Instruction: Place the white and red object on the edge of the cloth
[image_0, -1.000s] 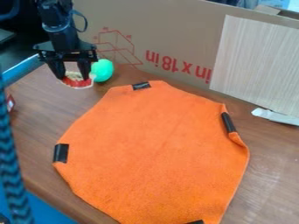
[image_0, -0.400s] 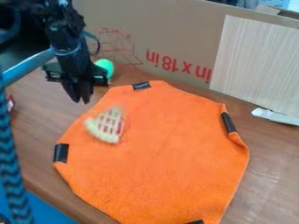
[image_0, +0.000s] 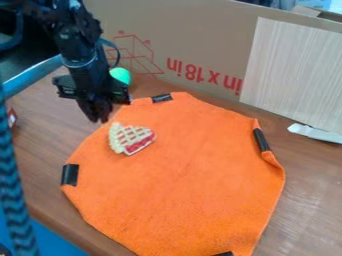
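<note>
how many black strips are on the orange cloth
4: a top strip, left strip and right strip at the orange cloth edges, plus a bottom strip, partly cut off; more may be hidden.

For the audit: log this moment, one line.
red-and-white lattice pie slice | on orange fabric cloth, near edge | black gripper empty, nearby

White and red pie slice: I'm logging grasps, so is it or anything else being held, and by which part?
Nothing is held: the pie slice lies on the orange cloth, apart from the gripper.
</note>
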